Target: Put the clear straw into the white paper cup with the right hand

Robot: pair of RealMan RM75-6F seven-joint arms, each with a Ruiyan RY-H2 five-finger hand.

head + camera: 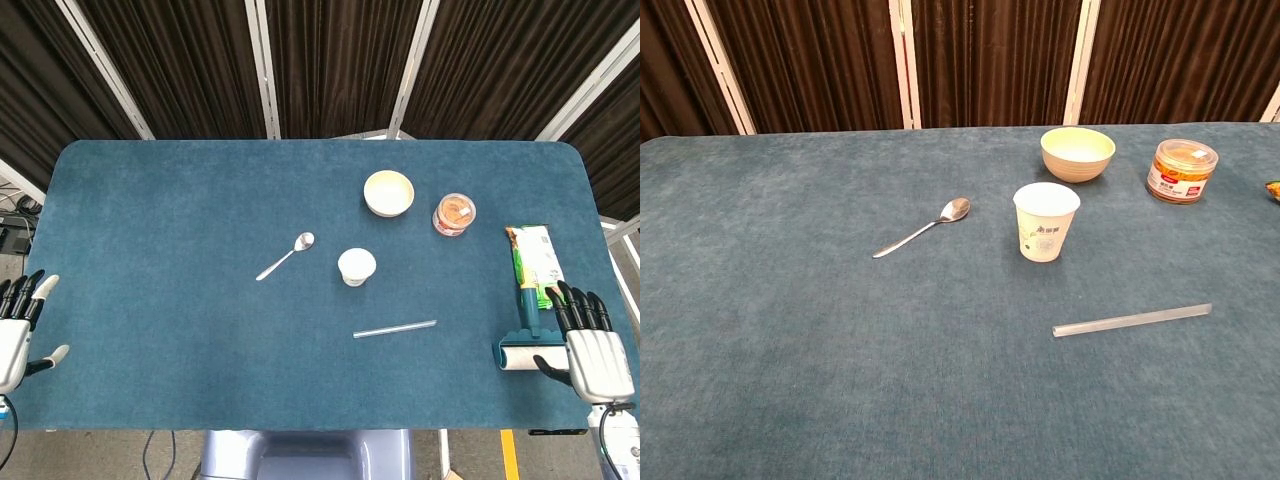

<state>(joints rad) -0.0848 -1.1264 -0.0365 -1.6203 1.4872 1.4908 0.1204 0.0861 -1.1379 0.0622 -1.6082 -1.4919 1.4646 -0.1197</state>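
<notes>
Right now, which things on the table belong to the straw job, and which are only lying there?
For the job:
- clear straw, flat on the table
- white paper cup, upright
- right robot hand, open, holding nothing

Only lying there:
- spoon
- bowl
- jar
- snack packet
- lint roller

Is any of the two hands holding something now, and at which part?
Nothing is held. Left hand and right hand are open; the clear straw lies on the table.
</notes>
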